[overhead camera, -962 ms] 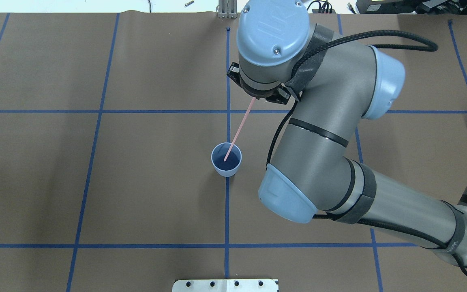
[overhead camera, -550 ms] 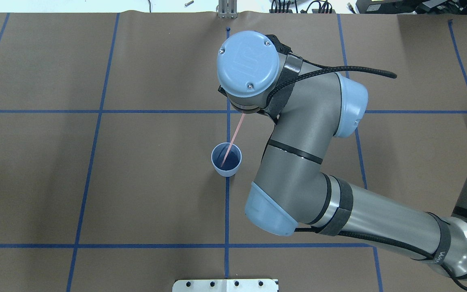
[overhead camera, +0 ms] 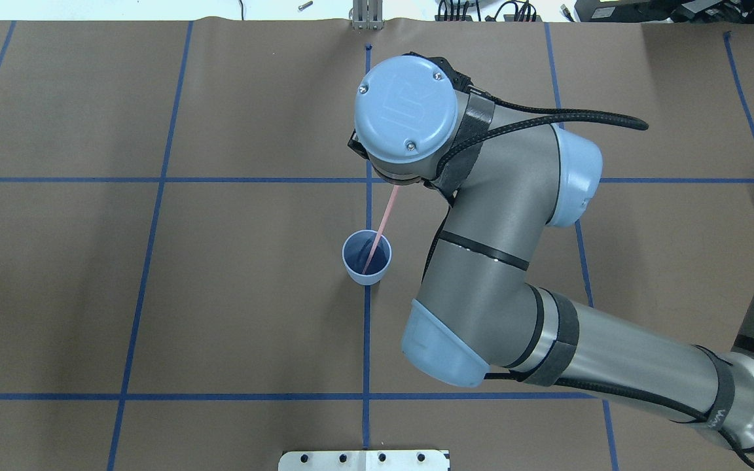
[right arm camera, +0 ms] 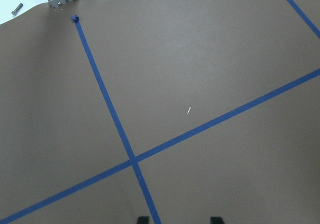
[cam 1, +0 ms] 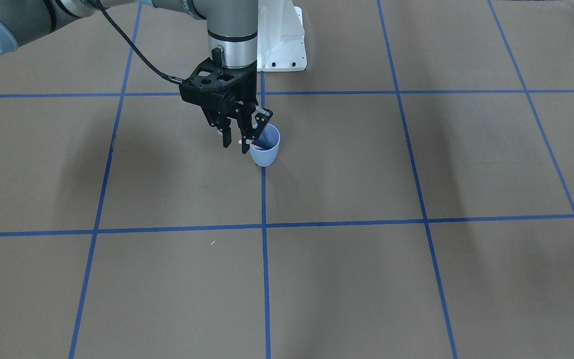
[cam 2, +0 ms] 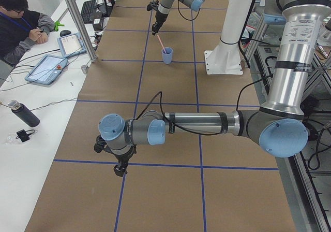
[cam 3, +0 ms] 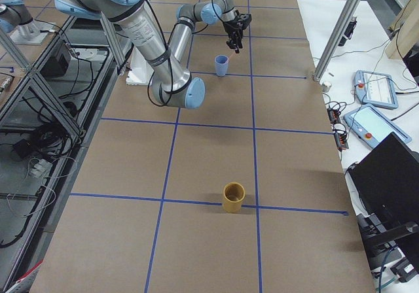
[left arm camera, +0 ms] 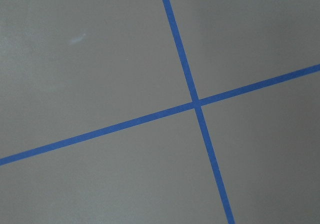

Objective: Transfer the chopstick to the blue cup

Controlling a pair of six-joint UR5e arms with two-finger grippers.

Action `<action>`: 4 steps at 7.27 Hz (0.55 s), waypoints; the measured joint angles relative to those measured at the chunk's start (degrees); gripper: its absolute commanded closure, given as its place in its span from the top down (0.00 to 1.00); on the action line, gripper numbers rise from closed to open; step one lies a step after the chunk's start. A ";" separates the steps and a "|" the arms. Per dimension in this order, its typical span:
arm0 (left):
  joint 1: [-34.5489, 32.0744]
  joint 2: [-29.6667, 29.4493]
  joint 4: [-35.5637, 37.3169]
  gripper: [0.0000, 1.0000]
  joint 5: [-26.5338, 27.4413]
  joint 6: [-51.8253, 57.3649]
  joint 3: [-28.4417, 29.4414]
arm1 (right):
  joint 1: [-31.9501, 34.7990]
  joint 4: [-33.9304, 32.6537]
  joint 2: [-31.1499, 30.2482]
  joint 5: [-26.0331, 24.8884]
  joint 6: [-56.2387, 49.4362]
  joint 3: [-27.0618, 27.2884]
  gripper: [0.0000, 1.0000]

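Observation:
The blue cup (overhead camera: 366, 273) stands upright on a tape line near the table's middle, also in the front view (cam 1: 265, 154). The pink chopstick (overhead camera: 382, 219) has its lower end inside the cup and leans over the far rim up towards my right gripper (cam 1: 236, 144). In the overhead view the wrist hides that gripper. The right wrist view shows its fingertips (right arm camera: 143, 219) apart with nothing between them, so it is open. My left gripper (cam 2: 120, 169) hangs well above bare table far from the cup. I cannot tell whether it is open or shut.
A tan cup (cam 3: 234, 197) stands alone near the table's right end. The brown mat carries a blue tape grid (overhead camera: 367, 340). The white arm base plate (cam 1: 279, 35) is on my side of the blue cup. An operator with tablets (cam 2: 49, 66) sits past the far edge.
My right wrist came in towards the cup and down. The chopstick went deeper into the cup and now stands steeper. In the last half second the wrist moved only slightly.

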 measured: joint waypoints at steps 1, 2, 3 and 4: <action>-0.01 0.00 0.00 0.99 0.00 0.00 -0.07 | 3.34 -0.01 -0.15 4.21 -3.89 0.51 1.00; 0.01 0.00 0.02 0.98 0.00 0.00 -0.06 | 7.71 0.08 -1.18 9.23 -9.80 0.64 1.00; 0.03 0.00 0.15 0.99 0.00 -0.76 0.11 | 12.64 0.25 -3.60 14.13 -17.92 0.51 1.00; 0.03 0.21 0.32 0.98 -0.04 -3.33 0.03 | 18.50 0.41 -7.18 19.19 -28.58 -0.31 1.00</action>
